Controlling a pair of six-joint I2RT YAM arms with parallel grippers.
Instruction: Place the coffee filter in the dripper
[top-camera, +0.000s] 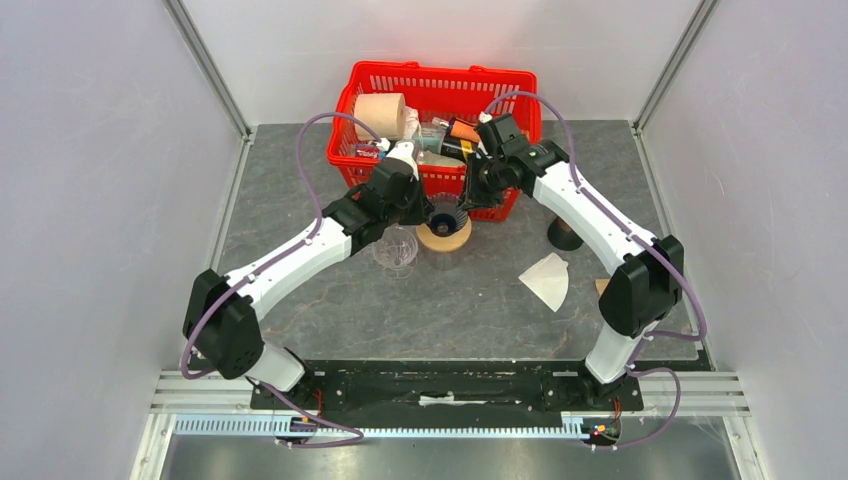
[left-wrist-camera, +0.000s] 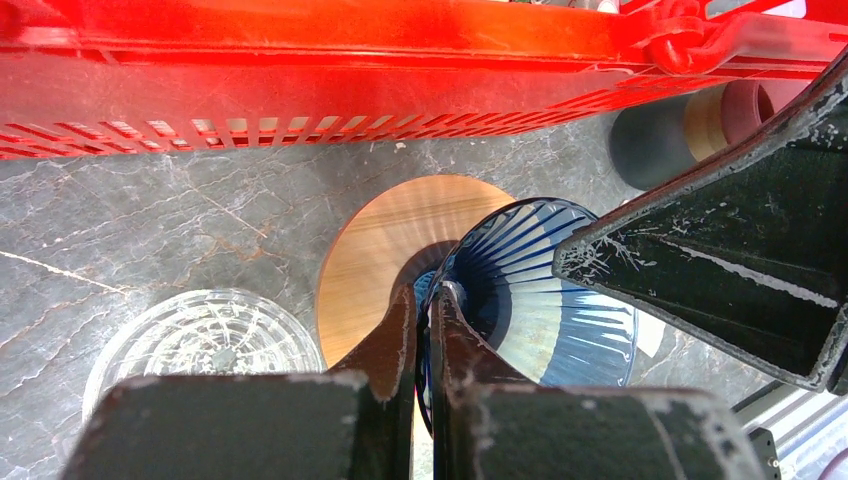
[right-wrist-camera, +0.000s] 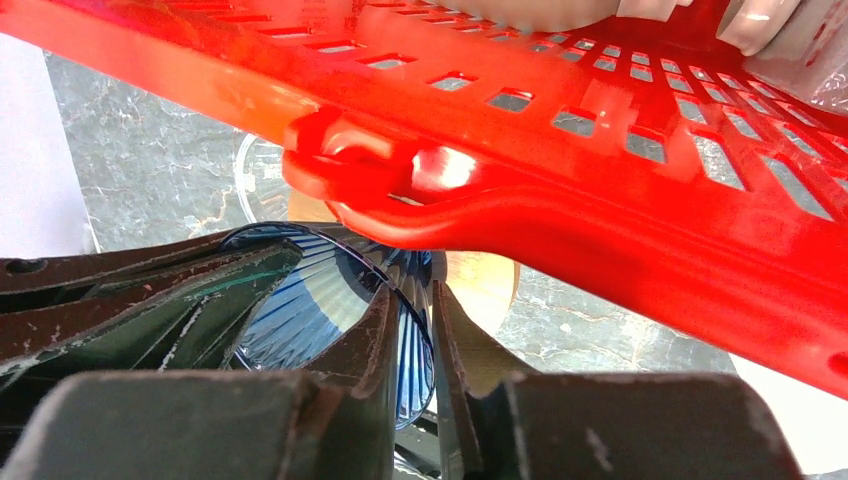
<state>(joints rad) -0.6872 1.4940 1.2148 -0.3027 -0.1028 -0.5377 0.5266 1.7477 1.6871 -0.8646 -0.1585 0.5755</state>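
Status: coffee filter (top-camera: 547, 280) lies flat on the table (top-camera: 330, 300) at ~4 o'clock from the dripper (top-camera: 447, 214), well apart from it. Nothing is touching it and it's not in the dripper.

L gripper (top-camera: 428, 208) is clenched on the dripper rim at the 9 o'clock side. Left wrist cam shows the fingers (left-wrist-camera: 400, 330) pinching the blue ribbed wall (left-wrist-camera: 540, 300), one inside and one outside.

R gripper (top-camera: 468, 200) is clamped on the rim at ~2 o'clock. Right wrist cam shows the same pinch (right-wrist-camera: 412, 300) on the glass (right-wrist-camera: 310, 300).

Dripper is over the wooden base (top-camera: 444, 238). Can't tell if it's seated or lifted off.

Red basket (top-camera: 440, 85) is at 12 o'clock, just behind, w/ its front wall close to both wrists. Clear goblet (top-camera: 395, 250) stands at ~8 o'clock, near the base but apart. Dark cylinder (top-camera: 565, 235) is at 3 o'clock, beyond the R arm.
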